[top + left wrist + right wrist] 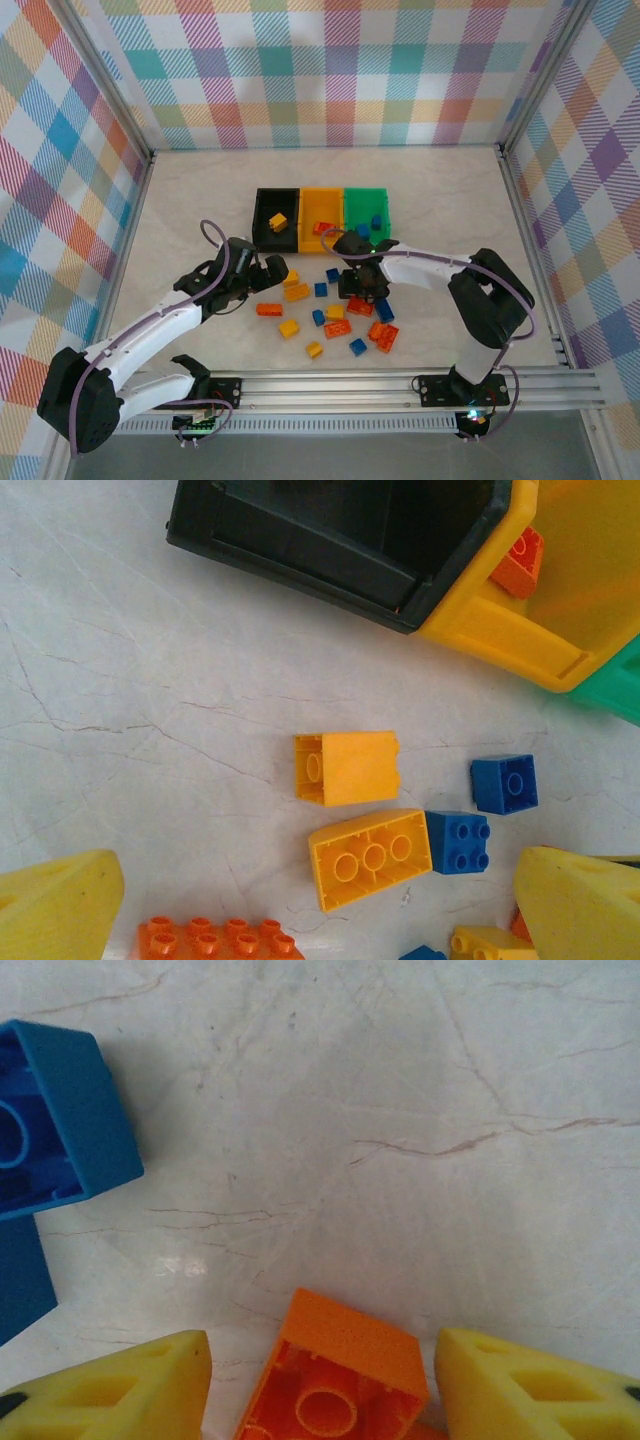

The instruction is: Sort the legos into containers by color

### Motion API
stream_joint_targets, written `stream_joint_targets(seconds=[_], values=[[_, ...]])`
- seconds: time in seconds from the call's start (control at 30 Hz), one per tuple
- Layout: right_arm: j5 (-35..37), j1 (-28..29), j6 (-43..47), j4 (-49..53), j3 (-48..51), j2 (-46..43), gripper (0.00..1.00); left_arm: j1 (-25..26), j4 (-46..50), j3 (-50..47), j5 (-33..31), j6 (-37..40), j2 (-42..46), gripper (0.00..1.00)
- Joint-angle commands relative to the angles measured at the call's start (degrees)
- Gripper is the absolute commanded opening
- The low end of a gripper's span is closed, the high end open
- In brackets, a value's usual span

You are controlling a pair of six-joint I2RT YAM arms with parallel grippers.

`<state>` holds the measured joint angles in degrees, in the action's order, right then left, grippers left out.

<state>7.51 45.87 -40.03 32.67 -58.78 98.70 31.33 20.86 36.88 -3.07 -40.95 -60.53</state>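
Three joined containers stand mid-table: black (261, 212), orange-yellow (322, 196) and green (366, 194). A yellow lego (278, 223) lies in the black one, an orange one (519, 562) in the orange-yellow one, blue ones (375, 222) in the green one. Several loose legos (338, 312) are scattered in front. My right gripper (322, 1350) is low over the table, its fingers (150, 1385) either side of an upturned orange lego (345, 1345) with gaps on both sides. My left gripper (318, 880) hangs wide open above two yellow legos (370, 858).
In the left wrist view, two blue bricks (458, 840) lie right of the yellow ones and a long orange brick (215, 942) at the bottom. A blue brick (60, 1120) lies left of the right gripper. Checked walls ring the table.
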Motion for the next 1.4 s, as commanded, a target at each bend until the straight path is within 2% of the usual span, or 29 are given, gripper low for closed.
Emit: stream_joint_targets(seconds=[0.0, 0.33, 0.63, 0.73, 0.87, 1.23, 1.3, 1.37], values=[[2.1, 1.1, -0.9, 2.6, -1.5, 1.7, 0.57, -0.1, 0.2, -0.7, -1.2, 0.1, 1.3, 1.00], [1.6, 1.1, 2.1, -2.3, -0.1, -3.0, 0.37, -0.1, 1.4, 0.7, -1.3, 1.1, 1.4, 1.00], [-0.2, -0.8, 9.1, -4.2, -3.5, -9.5, 0.36, -0.4, 3.7, 2.2, -1.2, 1.7, 1.6, 1.00], [-1.4, -3.1, 11.8, -3.3, -9.7, -6.7, 0.36, -0.4, 5.3, 2.2, -1.6, 1.5, 2.3, 1.00], [-1.4, -4.8, 14.7, -2.0, -20.9, 1.2, 0.37, -0.6, 7.1, 1.9, -1.3, 0.8, 3.0, 1.00], [-0.3, -8.6, 16.1, 2.9, -45.3, 22.2, 0.39, -0.7, 12.8, 1.9, -0.3, 0.8, 5.6, 1.00], [-0.3, -8.6, 16.3, 4.2, -48.0, 24.3, 0.44, -0.7, 13.4, 1.8, -0.2, 0.8, 5.9, 1.00], [-0.4, -8.7, 16.6, 4.5, -49.3, 25.0, 0.55, -0.7, 13.8, 1.7, 0.0, 0.7, 6.3, 1.00]])
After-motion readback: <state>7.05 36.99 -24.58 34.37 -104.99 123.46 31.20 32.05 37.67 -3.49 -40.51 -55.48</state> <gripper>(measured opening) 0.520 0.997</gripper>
